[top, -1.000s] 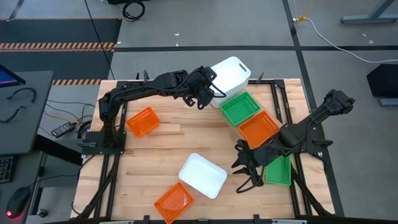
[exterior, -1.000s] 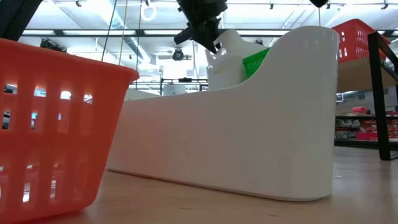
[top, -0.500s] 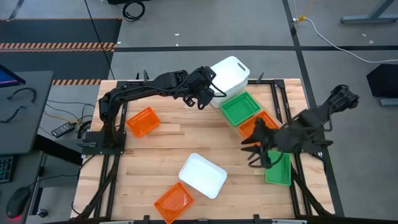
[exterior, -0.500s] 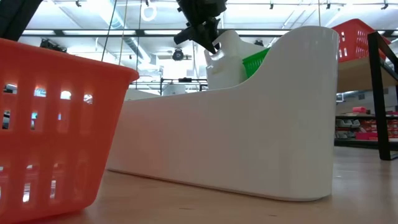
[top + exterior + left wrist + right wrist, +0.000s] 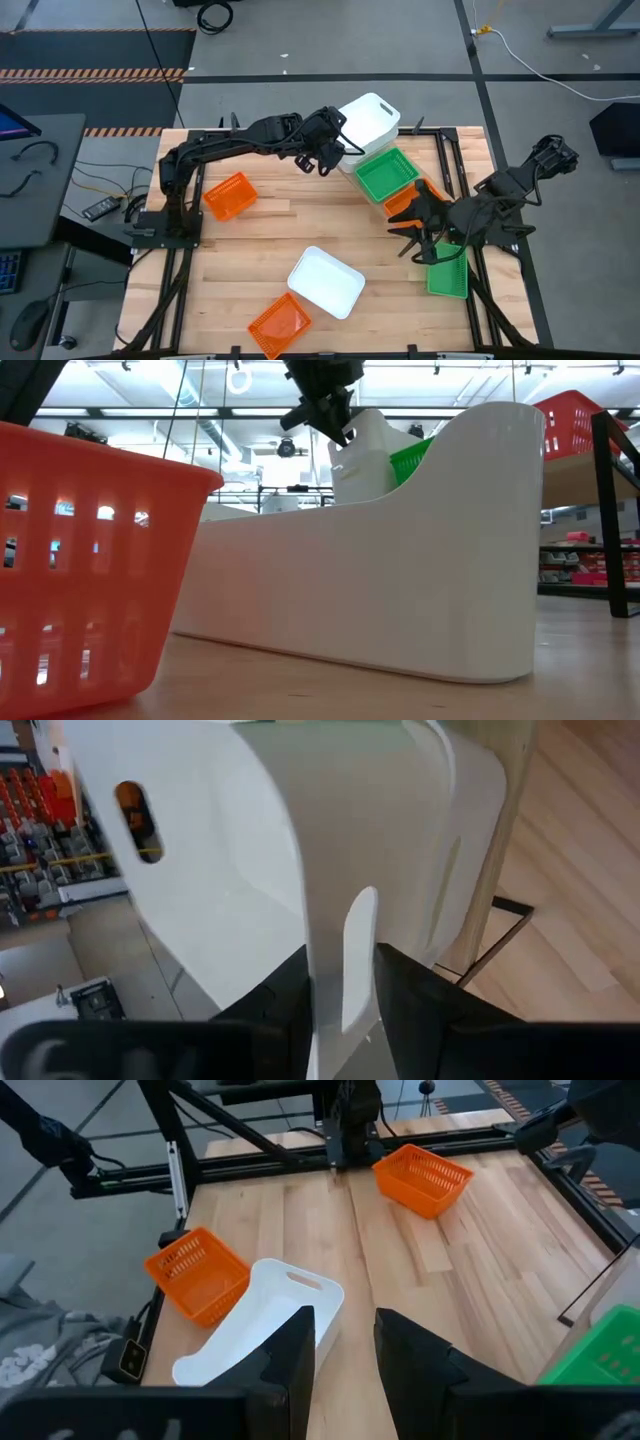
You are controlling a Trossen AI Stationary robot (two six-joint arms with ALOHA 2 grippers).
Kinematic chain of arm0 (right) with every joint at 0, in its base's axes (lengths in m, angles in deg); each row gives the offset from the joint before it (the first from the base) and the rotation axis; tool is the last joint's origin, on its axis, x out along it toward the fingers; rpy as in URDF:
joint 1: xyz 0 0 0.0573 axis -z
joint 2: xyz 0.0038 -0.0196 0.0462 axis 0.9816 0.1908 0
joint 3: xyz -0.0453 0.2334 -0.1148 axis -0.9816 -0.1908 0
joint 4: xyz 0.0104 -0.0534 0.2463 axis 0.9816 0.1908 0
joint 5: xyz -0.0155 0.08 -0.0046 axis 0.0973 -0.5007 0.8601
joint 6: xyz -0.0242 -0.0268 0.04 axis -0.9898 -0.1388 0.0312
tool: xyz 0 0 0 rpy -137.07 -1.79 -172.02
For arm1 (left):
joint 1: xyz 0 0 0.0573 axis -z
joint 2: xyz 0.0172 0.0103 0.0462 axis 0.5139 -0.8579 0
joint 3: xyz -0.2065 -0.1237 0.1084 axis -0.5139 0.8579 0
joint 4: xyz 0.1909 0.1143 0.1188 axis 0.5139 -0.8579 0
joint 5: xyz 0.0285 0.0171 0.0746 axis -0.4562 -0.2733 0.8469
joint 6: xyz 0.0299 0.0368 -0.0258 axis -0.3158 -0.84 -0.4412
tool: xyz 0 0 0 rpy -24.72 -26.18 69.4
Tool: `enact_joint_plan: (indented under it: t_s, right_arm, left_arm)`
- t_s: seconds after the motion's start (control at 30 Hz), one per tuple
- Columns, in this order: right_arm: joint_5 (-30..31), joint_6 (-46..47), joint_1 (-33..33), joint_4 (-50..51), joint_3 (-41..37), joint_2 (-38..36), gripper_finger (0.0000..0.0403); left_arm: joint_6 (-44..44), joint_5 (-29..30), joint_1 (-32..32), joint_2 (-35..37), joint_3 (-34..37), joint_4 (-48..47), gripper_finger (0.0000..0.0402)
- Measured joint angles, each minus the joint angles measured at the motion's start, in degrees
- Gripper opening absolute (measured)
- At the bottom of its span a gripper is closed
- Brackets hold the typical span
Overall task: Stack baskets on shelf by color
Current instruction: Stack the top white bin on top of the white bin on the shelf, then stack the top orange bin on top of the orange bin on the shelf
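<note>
White basket on shelf (image 5: 370, 117): at the far end of the slanted shelf (image 5: 452, 175), tilted, its near rim between the left pincer's fingers, not yet gripped.
Left pincer (image 5: 333, 150): part open around the rim of that white basket; the left wrist view shows the two fingers (image 5: 290, 995) on either side of the thin white wall, not yet pinching it, beside a handle slot.
Green basket on shelf (image 5: 387, 175): just beside the white one, next along the board.
Orange basket on shelf (image 5: 410, 205): next after the green one, partly covered by the right arm.
Right pincer (image 5: 425, 228): hangs over the shelf's orange basket, fingers spread apart, holding nothing; in the right wrist view the gap between its fingers shows only bare wood.
Green basket at right edge (image 5: 449, 273): lies flat by the near end of the shelf, under the right arm.
White basket on surface (image 5: 326, 281): near the front middle of the surface (image 5: 260, 240), lying apart from the shelf; it fills most of the low view (image 5: 400, 560).
Orange basket at front (image 5: 279, 323): just beside the white one, at the front edge.
Orange basket at left (image 5: 229, 195): alone, close to the left arm's base.
</note>
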Motion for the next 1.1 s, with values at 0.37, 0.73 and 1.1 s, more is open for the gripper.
enact_joint_plan:
  t_s: [0.37, 0.73, 1.1]
  right_arm:
    - [0.0, -0.5, 0.0, 0.0, -0.2, 0.2, 0.0112]
    - [2.2, -0.1, 0.0, 0.0, -2.9, 0.2, 0.0112]
    - [4.0, 3.4, -0.2, -1.8, -7.4, 0.2, 0.0111]
  left_arm:
    - [-0.8, 1.5, 0.0, 0.0, 0.0, 3.0, 0.0178]
    - [-2.6, 7.7, 0.0, 0.2, 0.0, 4.0, 0.0173]
    - [2.4, 6.9, -0.5, 0.3, -3.1, 3.4, 0.0135]
